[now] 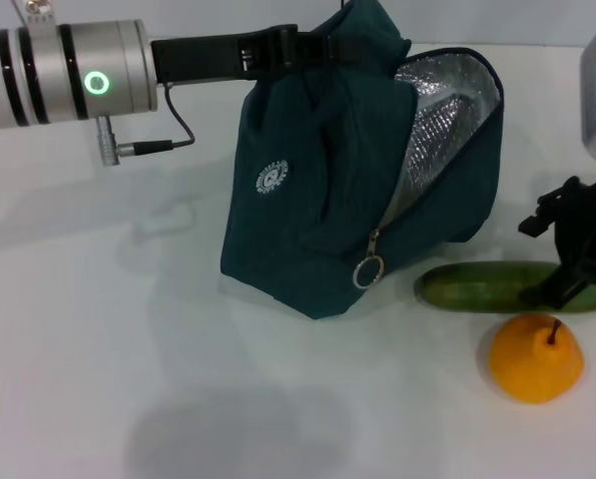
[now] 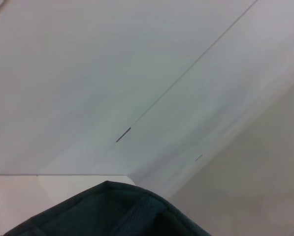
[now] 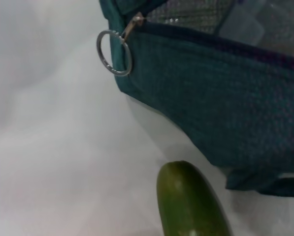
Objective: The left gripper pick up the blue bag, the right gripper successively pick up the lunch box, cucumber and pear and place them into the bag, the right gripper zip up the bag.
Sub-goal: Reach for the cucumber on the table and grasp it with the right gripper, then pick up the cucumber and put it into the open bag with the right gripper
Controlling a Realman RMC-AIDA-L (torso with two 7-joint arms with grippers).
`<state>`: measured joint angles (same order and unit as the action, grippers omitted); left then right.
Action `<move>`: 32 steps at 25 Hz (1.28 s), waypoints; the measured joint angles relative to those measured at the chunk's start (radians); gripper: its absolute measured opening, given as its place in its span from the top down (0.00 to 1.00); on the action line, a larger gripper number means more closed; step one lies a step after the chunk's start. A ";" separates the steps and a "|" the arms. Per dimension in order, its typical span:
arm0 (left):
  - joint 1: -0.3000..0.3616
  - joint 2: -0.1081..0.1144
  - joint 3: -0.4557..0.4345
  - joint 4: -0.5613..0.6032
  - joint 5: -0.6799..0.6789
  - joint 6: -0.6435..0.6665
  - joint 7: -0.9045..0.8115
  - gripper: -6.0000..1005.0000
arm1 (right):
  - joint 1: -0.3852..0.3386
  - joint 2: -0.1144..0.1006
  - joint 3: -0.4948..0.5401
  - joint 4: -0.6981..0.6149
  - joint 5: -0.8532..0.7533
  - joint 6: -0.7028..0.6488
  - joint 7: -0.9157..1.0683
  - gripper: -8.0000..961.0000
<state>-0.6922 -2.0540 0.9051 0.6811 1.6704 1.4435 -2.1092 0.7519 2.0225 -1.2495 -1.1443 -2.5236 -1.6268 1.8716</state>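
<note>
The left gripper [image 1: 307, 45] clamps the blue bag [image 1: 317, 200] by its top, keeping the mouth open, while the right gripper [image 1: 567, 289], jaws spread, straddles the cucumber [image 1: 477, 286] to grasp it

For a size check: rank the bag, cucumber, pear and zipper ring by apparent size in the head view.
1. bag
2. cucumber, partly hidden by the right tool
3. pear, shorter but rounder than the cucumber, so those two are close
4. zipper ring

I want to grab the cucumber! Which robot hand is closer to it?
The right hand. It is down at the cucumber, just over its middle. The left hand is away at the top of the blue bag.
</note>
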 joint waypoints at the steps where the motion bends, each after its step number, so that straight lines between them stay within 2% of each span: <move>1: 0.000 0.000 0.000 0.000 0.000 0.000 0.000 0.94 | 0.005 0.001 -0.009 0.013 0.001 0.006 0.000 0.08; 9: -0.001 0.006 0.000 0.000 0.000 0.000 0.005 0.94 | 0.011 0.003 -0.111 0.057 0.007 0.064 0.014 0.08; 26: 0.008 0.016 -0.008 0.000 -0.012 -0.003 0.005 0.94 | 0.010 0.002 -0.150 0.107 0.003 0.120 0.023 0.08; 32: 0.011 0.016 -0.014 0.000 -0.013 -0.001 0.005 0.94 | 0.006 -0.003 -0.143 0.104 0.005 0.118 0.024 0.20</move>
<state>-0.6811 -2.0377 0.8912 0.6811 1.6574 1.4423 -2.1045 0.7575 2.0195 -1.3920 -1.0401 -2.5186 -1.5088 1.8958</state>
